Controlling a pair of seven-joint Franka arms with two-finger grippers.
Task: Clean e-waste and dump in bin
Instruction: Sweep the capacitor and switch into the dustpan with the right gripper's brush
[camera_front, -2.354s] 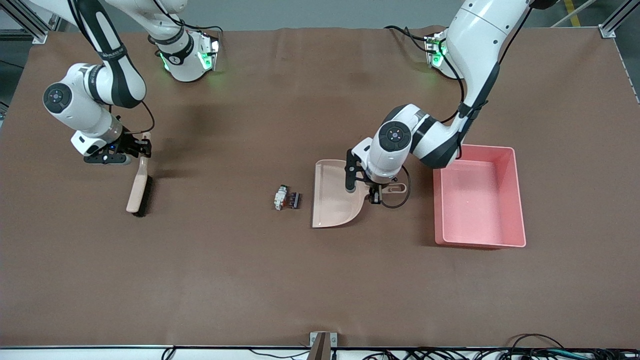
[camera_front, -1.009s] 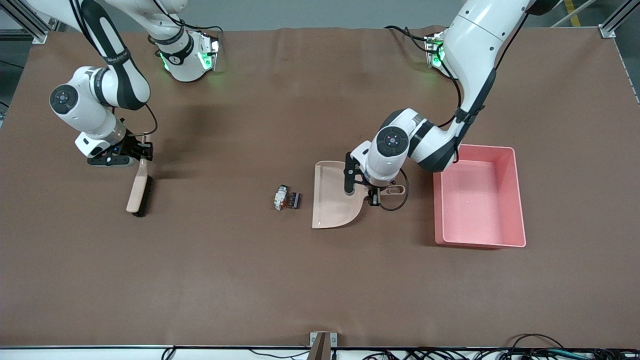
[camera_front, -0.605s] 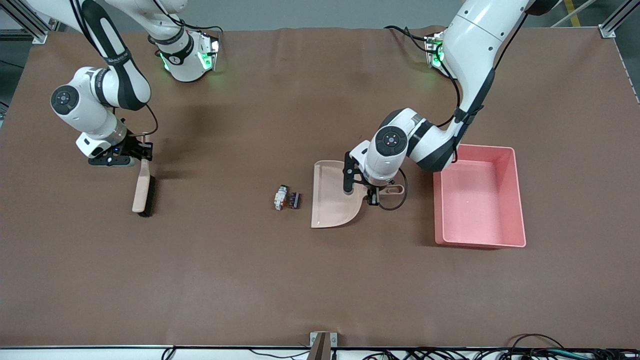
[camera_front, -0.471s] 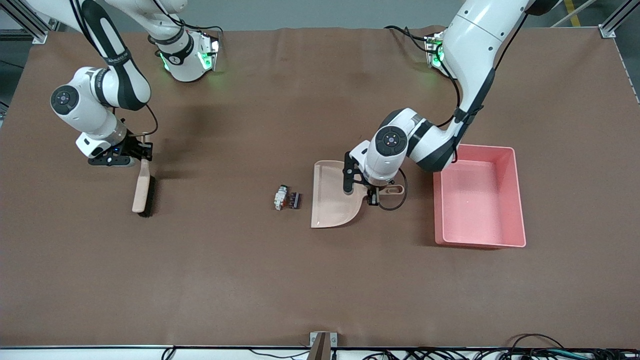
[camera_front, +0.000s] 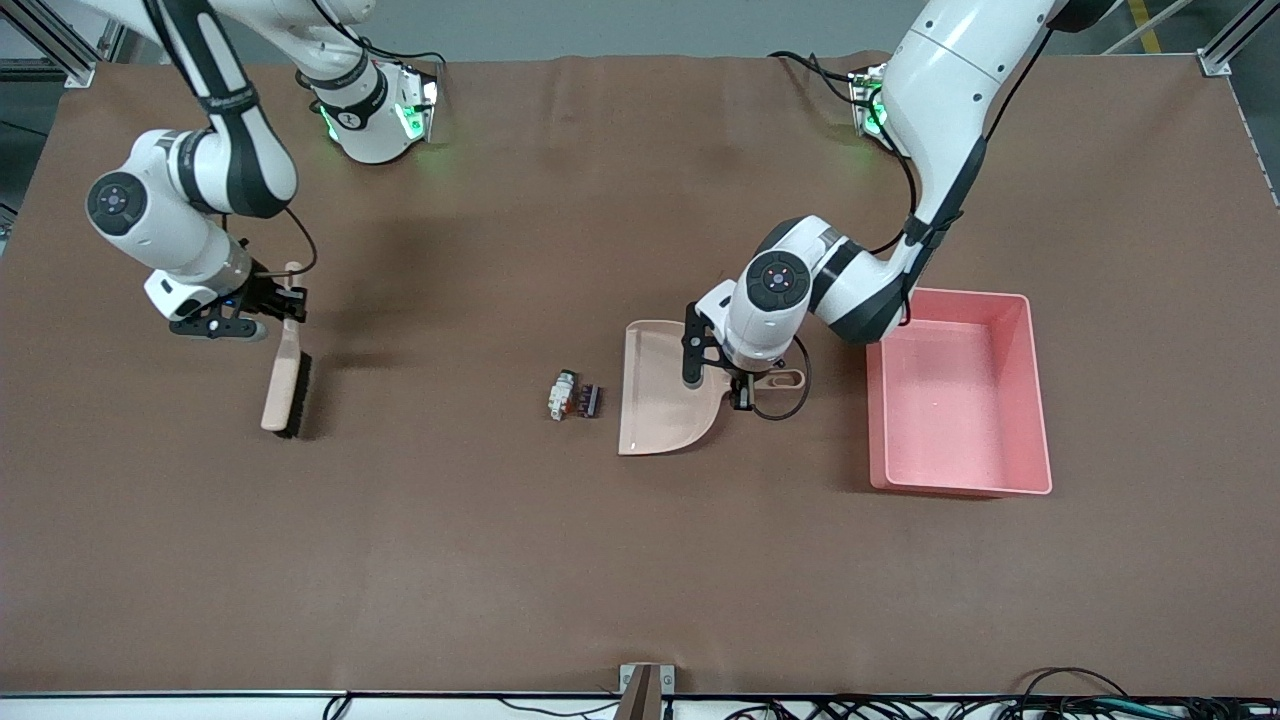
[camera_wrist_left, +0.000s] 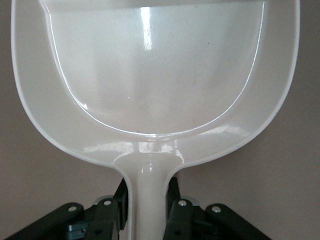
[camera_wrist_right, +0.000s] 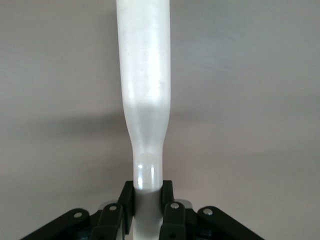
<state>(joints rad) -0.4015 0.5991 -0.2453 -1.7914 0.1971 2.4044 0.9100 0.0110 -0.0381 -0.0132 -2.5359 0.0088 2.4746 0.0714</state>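
With your right gripper (camera_front: 285, 300) clamped on the brush (camera_front: 281, 385) and your left gripper (camera_front: 742, 385) on the dustpan (camera_front: 660, 390), a fast sweep may flick the scraps (camera_front: 573, 398), lying just beside the pan's lip, past it, well short of the bin (camera_front: 1040, 400).

e-waste (camera_front: 574, 394) just beside dustpan (camera_front: 655, 405) – bin (camera_front: 958, 395) toward left arm's end

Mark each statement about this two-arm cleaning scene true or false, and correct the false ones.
1. The left gripper is shut on the dustpan handle. True.
2. The e-waste lies inside the dustpan. False: it lies on the table beside the dustpan's open edge.
3. The right gripper is shut on the brush handle. True.
4. The bin holds the scraps. False: it shows nothing inside.
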